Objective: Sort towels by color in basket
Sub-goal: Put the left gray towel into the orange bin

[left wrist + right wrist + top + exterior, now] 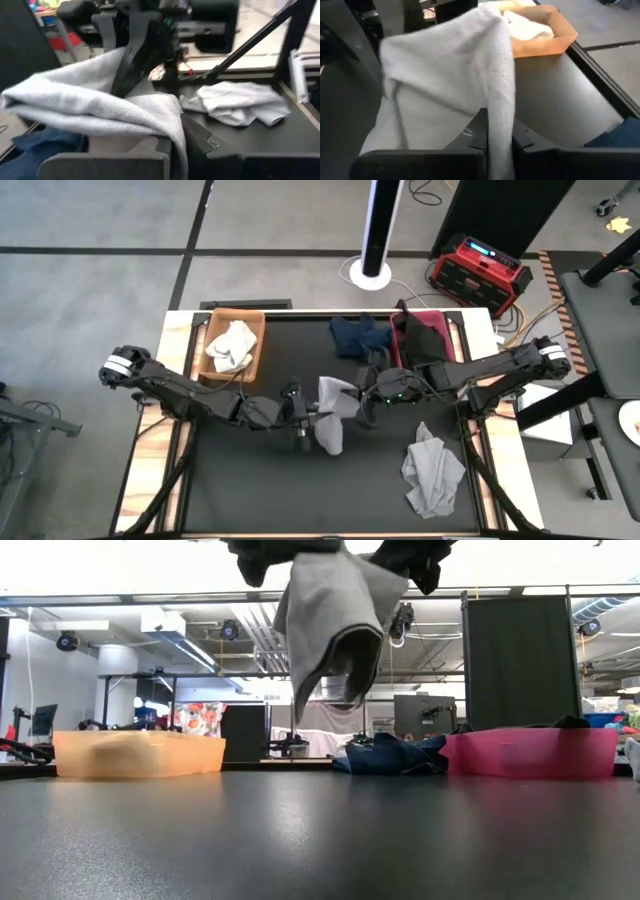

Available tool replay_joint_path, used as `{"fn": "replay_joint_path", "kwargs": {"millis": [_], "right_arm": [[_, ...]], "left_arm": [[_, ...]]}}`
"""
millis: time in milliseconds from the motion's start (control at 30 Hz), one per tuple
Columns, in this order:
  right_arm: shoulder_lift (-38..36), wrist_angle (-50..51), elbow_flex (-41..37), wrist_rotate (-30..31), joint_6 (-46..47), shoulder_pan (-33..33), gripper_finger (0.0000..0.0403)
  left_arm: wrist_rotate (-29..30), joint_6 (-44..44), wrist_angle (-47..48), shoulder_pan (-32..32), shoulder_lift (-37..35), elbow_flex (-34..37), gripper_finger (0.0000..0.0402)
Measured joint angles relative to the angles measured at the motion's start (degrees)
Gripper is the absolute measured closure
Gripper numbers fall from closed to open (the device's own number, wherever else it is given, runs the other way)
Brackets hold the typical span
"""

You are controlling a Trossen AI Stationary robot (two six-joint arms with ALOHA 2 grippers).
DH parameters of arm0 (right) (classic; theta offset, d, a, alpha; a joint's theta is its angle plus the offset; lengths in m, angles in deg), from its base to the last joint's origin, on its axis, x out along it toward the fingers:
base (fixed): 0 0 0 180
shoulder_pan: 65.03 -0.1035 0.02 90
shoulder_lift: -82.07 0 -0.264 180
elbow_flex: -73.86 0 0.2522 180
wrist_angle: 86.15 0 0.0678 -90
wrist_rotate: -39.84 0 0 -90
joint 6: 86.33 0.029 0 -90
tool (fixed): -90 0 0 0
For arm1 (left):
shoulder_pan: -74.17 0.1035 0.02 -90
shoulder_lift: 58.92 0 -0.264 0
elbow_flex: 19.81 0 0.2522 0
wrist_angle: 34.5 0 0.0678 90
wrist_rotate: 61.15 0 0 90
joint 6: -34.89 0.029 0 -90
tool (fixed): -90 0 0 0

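Both sets of jaws are pinched on the same light grey towel (333, 412), which hangs in the air between them above the middle of the table (250, 490). The left gripper (305, 420) holds one edge and the right gripper (362, 402) the other, with the cloth drooping in a fold below them. In the right wrist view the fabric runs straight down between the two fingers (475, 137).

Beyond the held towel, toward the table's far edge, a navy towel (358, 335) lies on the surface just beside a red basket (452, 340) holding a dark cloth (425, 335). An orange basket (256, 345) with a white towel (231, 346) sits at the far left corner. Another grey towel (432, 472) lies crumpled nearer the front, on the right arm's side.
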Motion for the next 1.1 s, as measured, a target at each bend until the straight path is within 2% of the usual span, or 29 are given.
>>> {"fn": "replay_joint_path", "kwargs": {"millis": [133, 333, 500, 633, 767, 967, 1100], "right_arm": [[-0.27, 0.35, 0.00, 0.47, 0.65, 0.74, 0.0334], [-0.43, 1.77, -0.13, 0.66, 0.91, 1.65, 0.0238], [-0.53, 4.08, -0.07, 0.88, -0.08, 2.50, 0.0171], [-0.83, 7.00, -0.07, 1.16, 0.64, 3.84, 0.0137], [-0.83, 8.24, -1.15, 1.02, 1.42, 4.04, 0.0123], [-0.83, 8.07, -2.56, 1.02, 1.60, 4.06, 0.0124], [-0.83, 7.72, -3.23, 1.00, 2.04, 4.05, 0.0134]], "left_arm": [[-1.41, 0.17, -1.25, -0.38, -1.77, 0.00, 0.0400], [-1.59, 5.24, -1.77, -1.17, -4.64, 0.00, 0.0401], [2.68, 5.10, -1.73, -1.10, -7.86, 0.00, 0.0401], [10.01, 4.56, -0.40, -1.12, -11.16, 0.00, 0.0401], [19.97, 4.48, 4.94, -0.99, -14.90, 0.00, 0.0401], [38.84, 2.36, 16.03, 0.24, -20.48, 0.00, 0.0401], [45.15, -1.32, 26.19, 4.08, -24.16, 0.00, 0.0401]]}}
